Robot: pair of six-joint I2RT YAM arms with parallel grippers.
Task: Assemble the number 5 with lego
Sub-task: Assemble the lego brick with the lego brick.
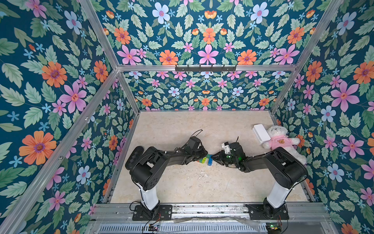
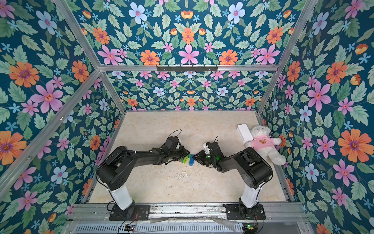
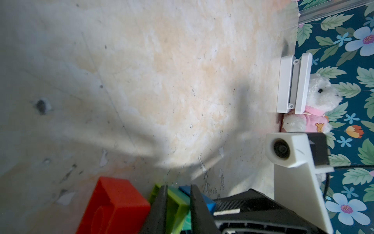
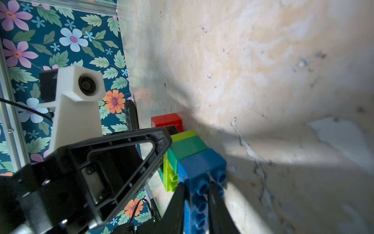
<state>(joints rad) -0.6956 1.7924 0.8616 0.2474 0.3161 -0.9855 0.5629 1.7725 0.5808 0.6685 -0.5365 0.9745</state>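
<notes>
1. Left gripper (image 3: 179, 189): narrow, jaws closed on the lego assembly (image 3: 178, 204). Its two black fingers (image 3: 159, 204) clamp the lime-green brick (image 3: 174, 202) from opposite sides.
2. Right gripper (image 4: 197, 185): narrow, jaws closed on the same assembly from the opposite end. Its fingers (image 4: 176, 204) pinch the blue brick (image 4: 200, 168) on both sides.
3. Assembly position: the lego assembly (image 1: 206, 159) sits between the two gripper tips near the middle of the table (image 1: 182, 125), slightly toward the arm bases. Both top views show it largely covered by the grippers. Whether it rests on the table surface or is held just above it cannot be determined.
4. Layer order, right wrist view: red brick (image 4: 167, 120), lime-green brick, dark-green brick (image 4: 186, 147), blue brick. The tip of the left gripper covers the gap between the red and lime-green layers. The blue and lime-green bricks show studs on the side facing the right gripper.
5. Layer order, left wrist view: the red brick (image 3: 113, 206) lies at the outer end, then lime-green, then a blue edge beside the right gripper (image 3: 253, 212).
6. Arm posture: both arms reach inward from their bases, and the left gripper (image 1: 205, 154) and right gripper (image 1: 213, 157) almost meet tip to tip.
7. Other items: a white box (image 1: 261, 132) and a teddy (image 1: 280, 140) in a pink top lie touching each other at the table's right edge, well apart from the assembly.
</notes>
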